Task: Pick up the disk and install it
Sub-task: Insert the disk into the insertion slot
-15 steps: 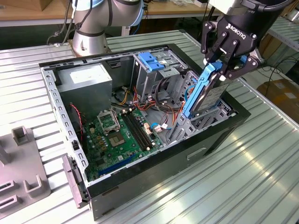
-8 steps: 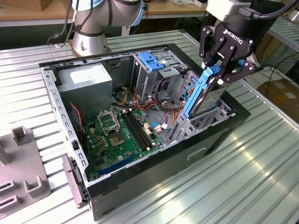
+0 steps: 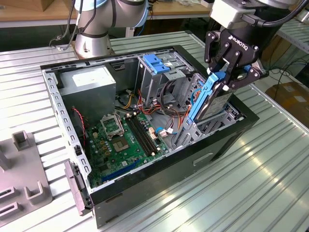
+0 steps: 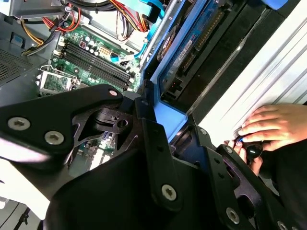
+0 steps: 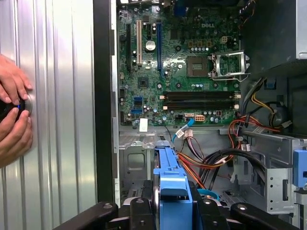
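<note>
end effector: my black two-finger end effector (image 3: 218, 81) is clamped onto the top end of the disk's blue rail; in both wrist views (image 5: 175, 208) (image 4: 160, 125) the fingers press it from both sides.
disk: the disk (image 3: 218, 102) is a flat grey metal slab in a light blue plastic frame. It is held steeply tilted, and its lower end is down at the drive bay (image 3: 203, 126) at the case's end toward the exterior view's right. I can't tell if it is seated.
case: open black tower case (image 3: 159, 180) lying on its side. Inside are a green motherboard (image 3: 123, 140), a grey power supply box (image 3: 89, 83), a bundle of red, orange and black cables (image 3: 164, 99), and a metal drive cage with a blue handle (image 3: 155, 63).
counter: ribbed shiny metal counter (image 3: 241, 193) with the case resting on it. A grey blocky fixture (image 3: 21, 169) sits well apart at the exterior view's left.
arm: the wrist points down over the bay. The arm base (image 3: 96, 29) stands behind the case.
person: a hand (image 4: 268, 125) rests on the counter beside the case, fingers on a small dark object.
</note>
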`<state>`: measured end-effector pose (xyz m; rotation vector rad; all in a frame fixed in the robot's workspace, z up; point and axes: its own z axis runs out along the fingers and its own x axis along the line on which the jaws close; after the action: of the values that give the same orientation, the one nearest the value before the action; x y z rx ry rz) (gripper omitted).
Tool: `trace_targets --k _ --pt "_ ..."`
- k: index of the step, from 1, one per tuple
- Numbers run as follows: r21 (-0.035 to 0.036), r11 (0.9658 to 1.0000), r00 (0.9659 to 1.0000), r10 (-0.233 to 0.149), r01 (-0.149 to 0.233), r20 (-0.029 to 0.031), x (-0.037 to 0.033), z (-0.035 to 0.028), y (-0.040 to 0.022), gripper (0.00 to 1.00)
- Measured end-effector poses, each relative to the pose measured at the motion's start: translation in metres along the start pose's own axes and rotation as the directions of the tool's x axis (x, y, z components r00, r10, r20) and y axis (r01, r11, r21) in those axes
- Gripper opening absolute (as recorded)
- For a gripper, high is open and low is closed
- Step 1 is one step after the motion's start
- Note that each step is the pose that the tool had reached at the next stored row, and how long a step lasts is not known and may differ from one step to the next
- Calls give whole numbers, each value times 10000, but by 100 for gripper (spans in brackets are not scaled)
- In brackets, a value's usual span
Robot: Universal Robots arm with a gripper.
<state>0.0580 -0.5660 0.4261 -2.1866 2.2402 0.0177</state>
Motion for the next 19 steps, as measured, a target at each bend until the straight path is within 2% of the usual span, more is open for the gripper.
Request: trace_targets --k 18,19 --pt "-19 10000 10000 0 0 -8 4 254 0 37" --pt "-42 10000 10000 1 -1 -12 6 385 0 37"
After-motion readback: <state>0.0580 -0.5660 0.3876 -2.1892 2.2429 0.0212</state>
